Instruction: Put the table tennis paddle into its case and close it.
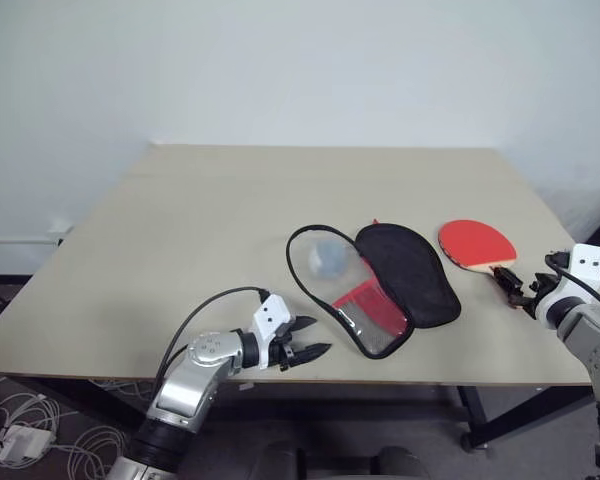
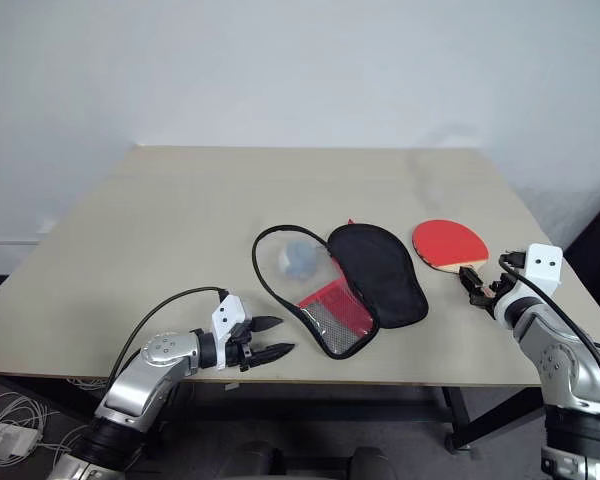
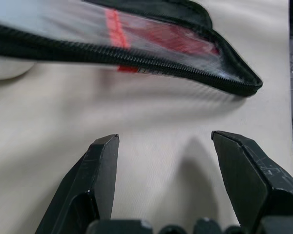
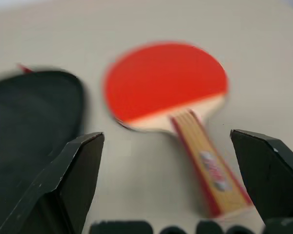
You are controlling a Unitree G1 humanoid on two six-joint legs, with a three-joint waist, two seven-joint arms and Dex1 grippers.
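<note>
A beige table carries the case, which lies unzipped and spread open near the middle of the front edge: the black half toward the right, the mesh-pocket half with a red panel toward the left, a pale grey lump inside the latter. The table tennis paddle lies red face up just right of the case, apart from it, its handle pointing toward the front right corner. The left gripper rests at the front edge, just left of the case's narrow end, fingers spread wide and empty. The right gripper is still moving above the paddle's handle, fingers wide apart, not yet around it, nothing held.
</note>
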